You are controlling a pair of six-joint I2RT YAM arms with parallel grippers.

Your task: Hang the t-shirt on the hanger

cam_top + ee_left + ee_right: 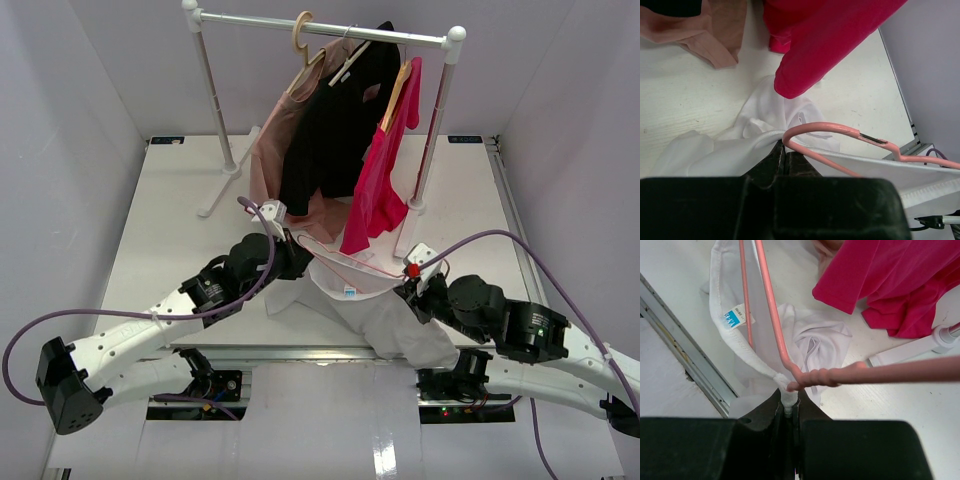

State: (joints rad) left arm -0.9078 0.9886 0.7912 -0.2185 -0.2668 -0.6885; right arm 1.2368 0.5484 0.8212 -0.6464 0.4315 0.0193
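The white t-shirt (375,305) lies bunched at the table's front edge, between my two grippers. The thin pink hanger (345,262) lies across it, with its wire passing through the collar opening. My left gripper (293,250) is shut on the t-shirt's edge band (700,155), right beside the hanger's rounded corner (815,127). My right gripper (412,283) is shut on the t-shirt's ribbed collar (740,347), just under the hanger's twisted neck (827,376). A blue size label (734,317) shows inside the collar.
A clothes rack (320,25) stands at the back with a dusty-pink garment (275,140), a black shirt (335,120) and a hot-pink shirt (380,180) on wooden hangers. The hot-pink shirt hangs low over the t-shirt (830,40). The rack's foot (905,352) is near my right gripper.
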